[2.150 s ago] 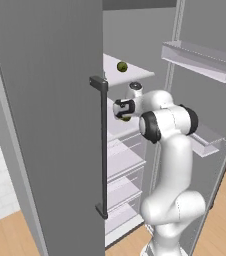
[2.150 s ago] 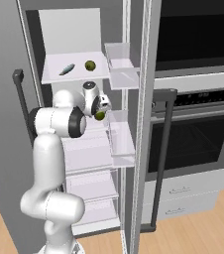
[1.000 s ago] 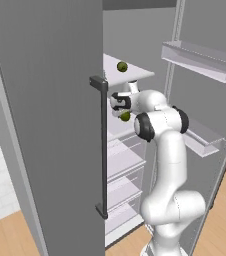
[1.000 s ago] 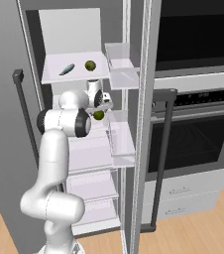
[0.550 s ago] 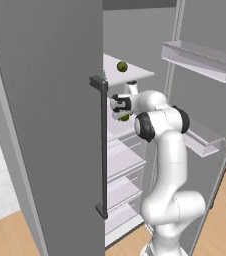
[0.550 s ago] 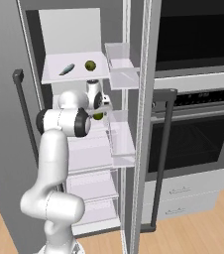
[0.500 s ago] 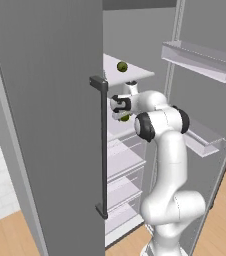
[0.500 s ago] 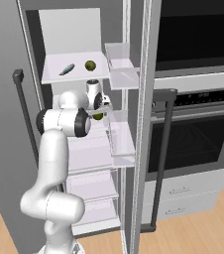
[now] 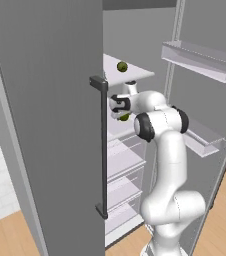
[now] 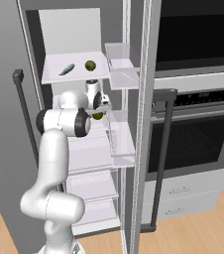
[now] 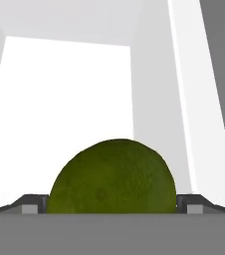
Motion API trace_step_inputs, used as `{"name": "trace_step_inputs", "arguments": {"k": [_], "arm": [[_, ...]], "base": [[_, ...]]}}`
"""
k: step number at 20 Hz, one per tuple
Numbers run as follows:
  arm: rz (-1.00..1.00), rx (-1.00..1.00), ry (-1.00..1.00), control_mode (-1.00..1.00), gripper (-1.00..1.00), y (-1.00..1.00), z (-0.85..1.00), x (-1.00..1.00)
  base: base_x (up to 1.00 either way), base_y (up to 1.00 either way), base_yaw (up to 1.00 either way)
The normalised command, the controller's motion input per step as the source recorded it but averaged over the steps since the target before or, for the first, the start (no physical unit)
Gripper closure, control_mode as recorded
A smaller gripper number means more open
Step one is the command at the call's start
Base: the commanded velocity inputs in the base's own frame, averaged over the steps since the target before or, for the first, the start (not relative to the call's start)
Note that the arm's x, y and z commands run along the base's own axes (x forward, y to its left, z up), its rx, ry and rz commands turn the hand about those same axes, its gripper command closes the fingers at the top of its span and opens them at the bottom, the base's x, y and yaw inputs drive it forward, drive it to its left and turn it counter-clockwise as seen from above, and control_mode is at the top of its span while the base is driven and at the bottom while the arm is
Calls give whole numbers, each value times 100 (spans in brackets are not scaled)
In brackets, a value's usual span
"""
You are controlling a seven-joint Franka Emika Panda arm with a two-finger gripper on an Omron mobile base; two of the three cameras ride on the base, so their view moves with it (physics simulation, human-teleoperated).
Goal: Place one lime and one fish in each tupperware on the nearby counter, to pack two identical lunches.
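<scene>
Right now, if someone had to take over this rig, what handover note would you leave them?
Gripper: inside the fridge, fingertips either side of a lime, closed on it.
Things: second lime and a fish lie on the upper fridge shelf.
Done: nothing packed yet, as far as the views show.
Left: carry this lime to a tupperware, then fetch the other lime and both fish; tubs and counter are not in sight.

Top white fridge shelf: 1 small dark olive-green round lime to the right, 1 slender grey fish lying left of it, apart. Next white shelf below: a 2nd dark green lime toward its right side.
</scene>
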Motion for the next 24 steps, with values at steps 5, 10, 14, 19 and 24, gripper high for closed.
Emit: {"name": "trace_step_inputs", "arguments": {"k": [5,10,14,19,24], "arm": [[0,0,0,-100,-100,9,-16,4],[0,0,-2,-100,-100,6,-31,11],[0,0,-5,-100,-100,0,-61,0],[0,0,-1,-100,-100,0,-23,0],[0,0,0,-100,-100,0,-8,-2]], "base": [[0,0,0],[0,0,0],[0,0,0],[0,0,0],[0,0,0]]}}
